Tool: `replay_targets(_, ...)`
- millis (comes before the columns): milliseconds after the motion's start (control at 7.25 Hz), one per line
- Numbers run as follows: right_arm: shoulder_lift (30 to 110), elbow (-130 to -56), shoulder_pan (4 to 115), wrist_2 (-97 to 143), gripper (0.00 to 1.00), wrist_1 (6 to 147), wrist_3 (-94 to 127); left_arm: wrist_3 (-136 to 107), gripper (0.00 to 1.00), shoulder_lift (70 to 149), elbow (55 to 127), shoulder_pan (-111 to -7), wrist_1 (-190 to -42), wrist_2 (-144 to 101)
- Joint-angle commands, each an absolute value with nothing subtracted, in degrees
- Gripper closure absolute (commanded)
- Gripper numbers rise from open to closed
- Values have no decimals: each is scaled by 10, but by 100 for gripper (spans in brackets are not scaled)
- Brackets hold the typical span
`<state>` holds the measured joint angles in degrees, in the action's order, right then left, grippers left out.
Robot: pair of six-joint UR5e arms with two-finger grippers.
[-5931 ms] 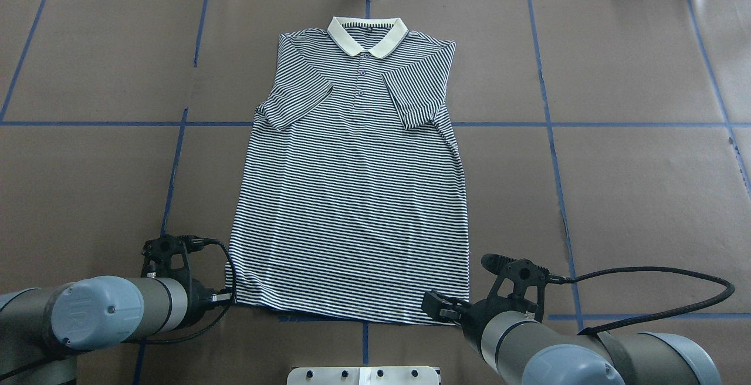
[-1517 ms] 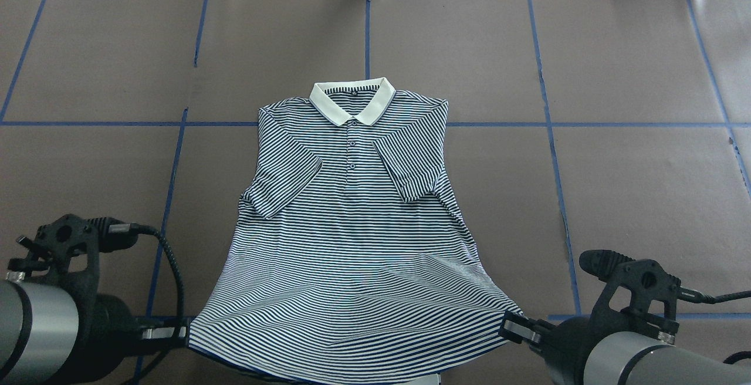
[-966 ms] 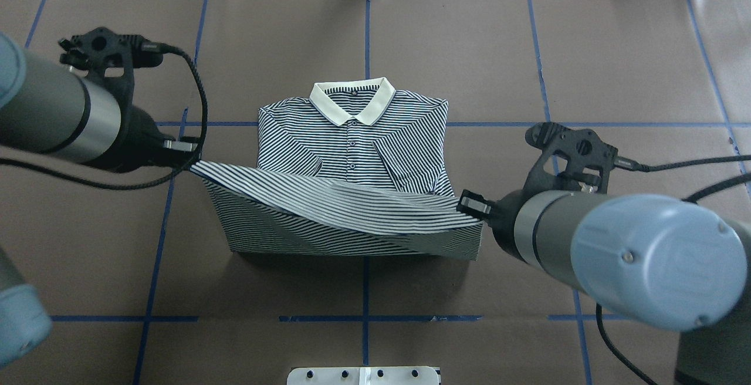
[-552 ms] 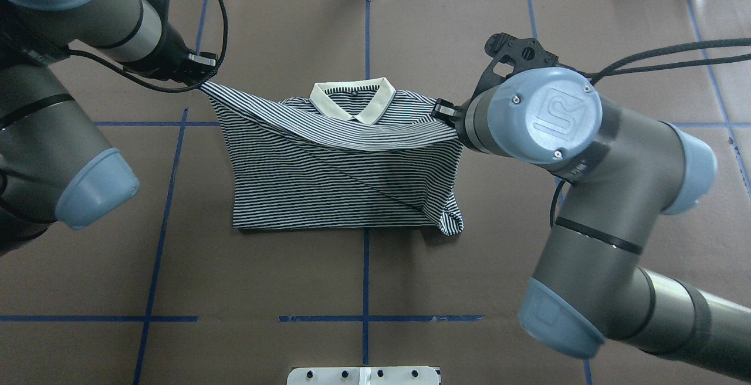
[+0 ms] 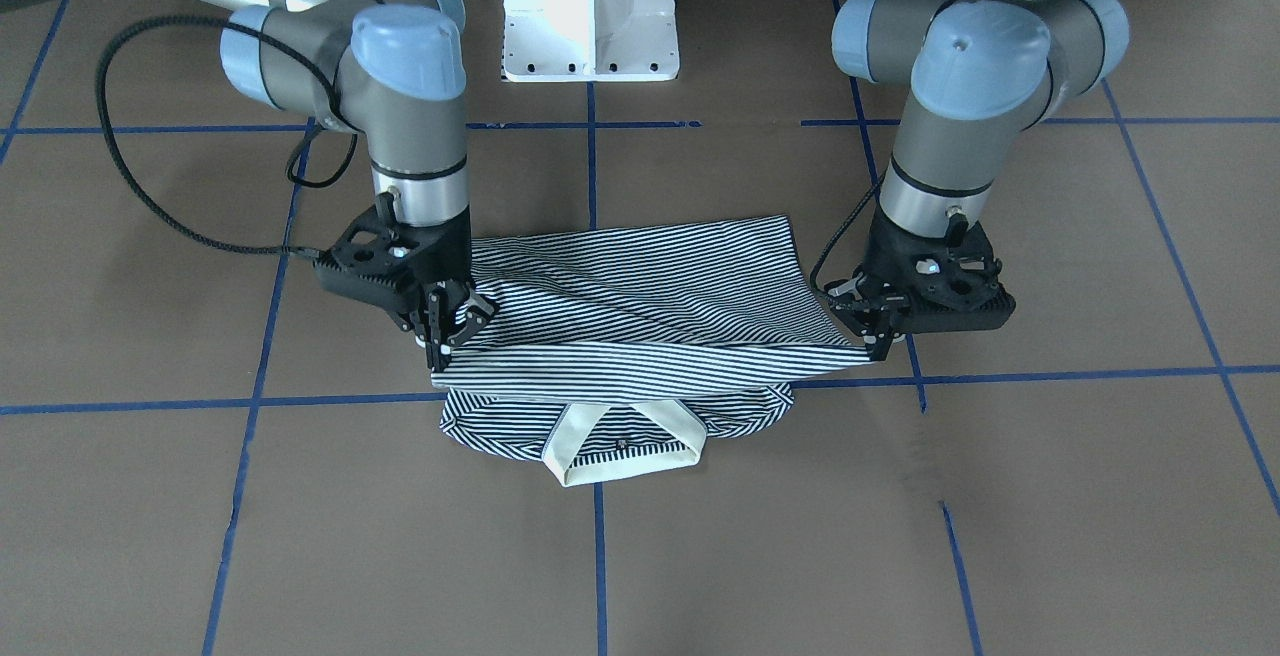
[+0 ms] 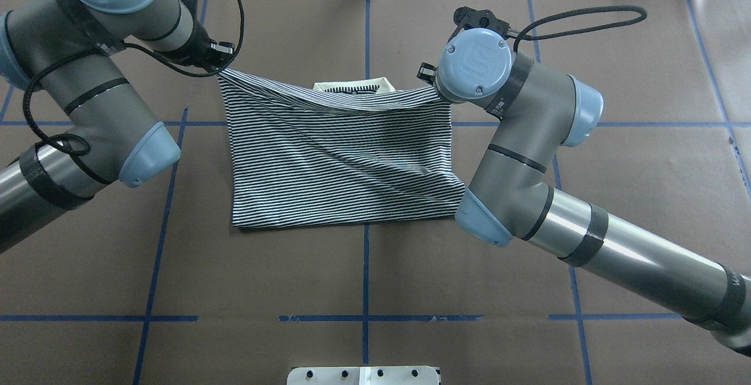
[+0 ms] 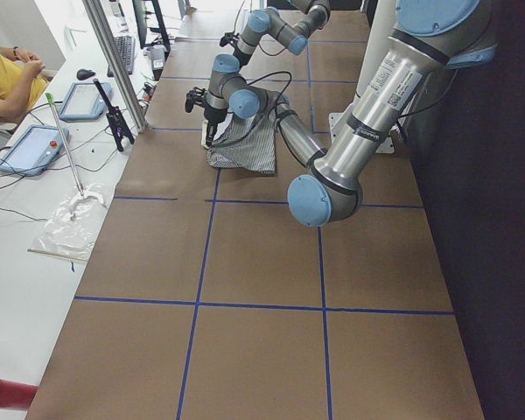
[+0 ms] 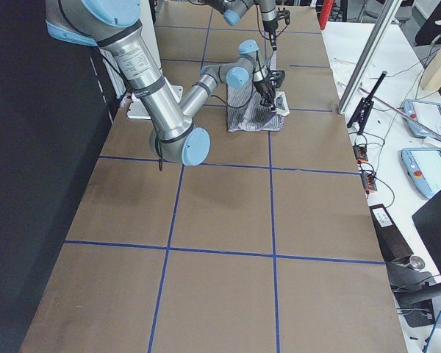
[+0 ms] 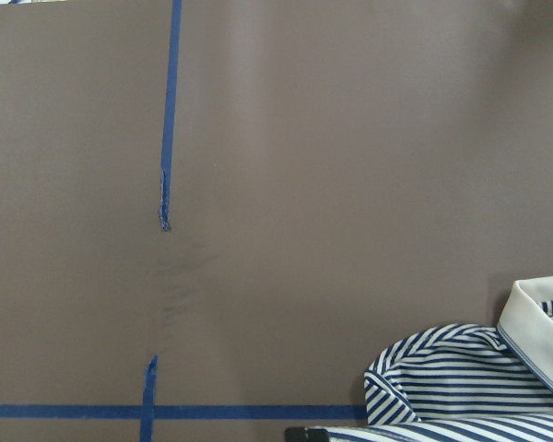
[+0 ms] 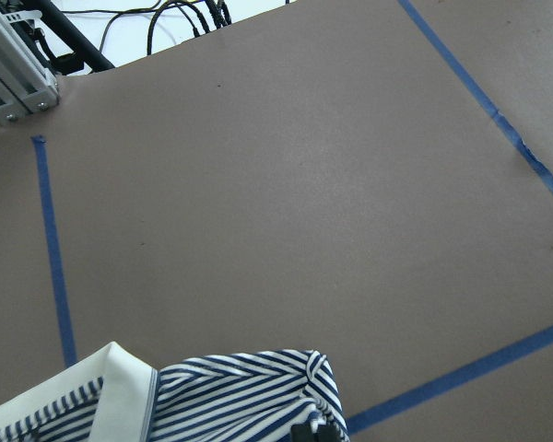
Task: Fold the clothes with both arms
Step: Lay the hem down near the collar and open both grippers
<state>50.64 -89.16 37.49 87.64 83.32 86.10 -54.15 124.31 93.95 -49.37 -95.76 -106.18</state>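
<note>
You see the polo shirt [image 6: 340, 162] mid-way along the brown table [image 6: 645, 138], its lower half doubled over the chest. The cream collar [image 5: 620, 451] peeks out past the hem. Left gripper [image 5: 878, 341] and right gripper [image 5: 445, 331] each clamp a hem corner, and the edge sags between them.

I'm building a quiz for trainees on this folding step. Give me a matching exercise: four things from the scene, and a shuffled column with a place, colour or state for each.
1 left tool
2 right tool
3 collar
4 tape lines

a cream, peeking past the hem
b blue, gridding the table
c shut on a hem corner, overhead view's right
d shut on a hem corner, overhead view's left

Pairs: 1-d, 2-c, 3-a, 4-b.
</note>
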Motion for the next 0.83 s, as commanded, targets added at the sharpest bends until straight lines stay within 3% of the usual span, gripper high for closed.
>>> replay_targets(0,503,-822,378,875,100,780,843,-542,100,1248,869,-483,-1027,-1061)
replay_targets(138,504,-822,377,876,100,780,842,-543,100,1247,858,-470,-1042,-1061)
replay_targets(276,507,-822,377,876,100,780,825,-552,78,1246,857,-458,-1045,-1061)
replay_targets(414,515,-822,375,874,1,780,790,-546,1,1241,859,-447,-1048,-1061)
replay_targets(690,514,-834,395,891,0,774,713,-512,0,1210,918,-449,-1048,-1063)
